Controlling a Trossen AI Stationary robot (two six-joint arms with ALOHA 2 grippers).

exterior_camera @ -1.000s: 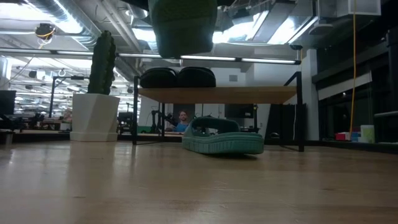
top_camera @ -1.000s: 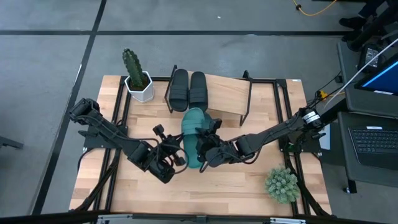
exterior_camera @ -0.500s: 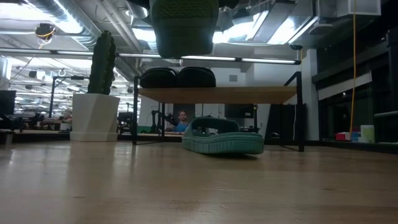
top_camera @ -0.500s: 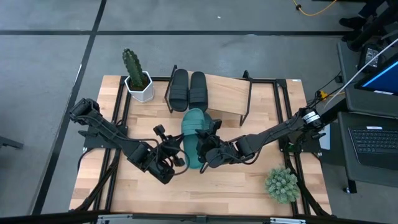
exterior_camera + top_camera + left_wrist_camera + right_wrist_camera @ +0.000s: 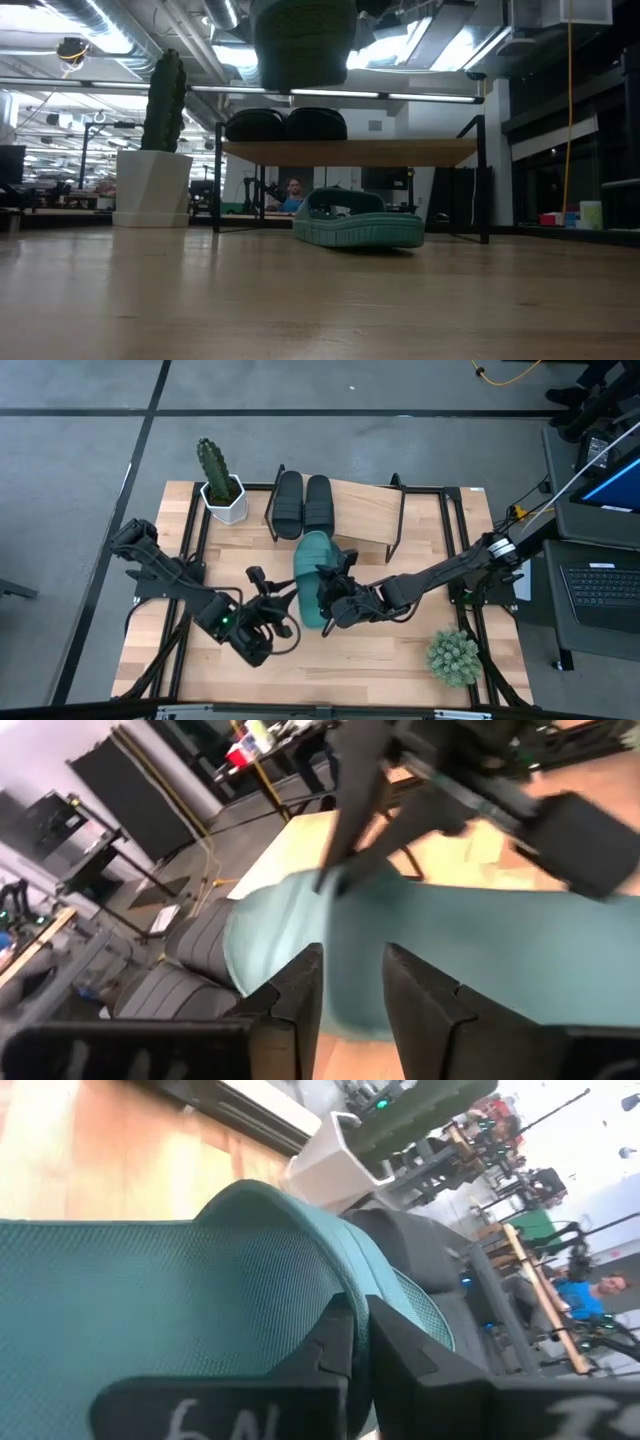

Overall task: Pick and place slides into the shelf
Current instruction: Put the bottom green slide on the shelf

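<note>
- In the high view, a cactus in a white pot (image 5: 222, 498) stands at the upper left corner of the wooden table (image 5: 400, 660).
- My left gripper (image 5: 268, 622) sits left of centre in that view, over bare wood, just beside the lifted teal slide. In my left wrist view its two fingers (image 5: 300, 995) stand apart with a clear gap and hold nothing; the teal slide fills the frame beyond them.
- Two black slides (image 5: 303, 505) lie side by side on the left end of the shelf (image 5: 370, 515), at upper centre of the high view; the low view shows them as two dark humps (image 5: 286, 124) on the board (image 5: 400, 152).
- One teal slide (image 5: 313, 578) is up in the air at the centre of the high view, its far end near the front edge of the shelf. In the low view it hangs at the top centre (image 5: 304, 45), well above the table.
- My right gripper (image 5: 333, 605) is clamped on that slide's right edge, just right of centre. In my right wrist view the fingers (image 5: 345, 1350) pinch the teal rim (image 5: 200, 1310) between them.
- A second teal slide (image 5: 358, 222) lies on the table in front of the shelf, centre of the low view.
- A small green plant (image 5: 453, 657) sits at lower right of the high view.
</note>
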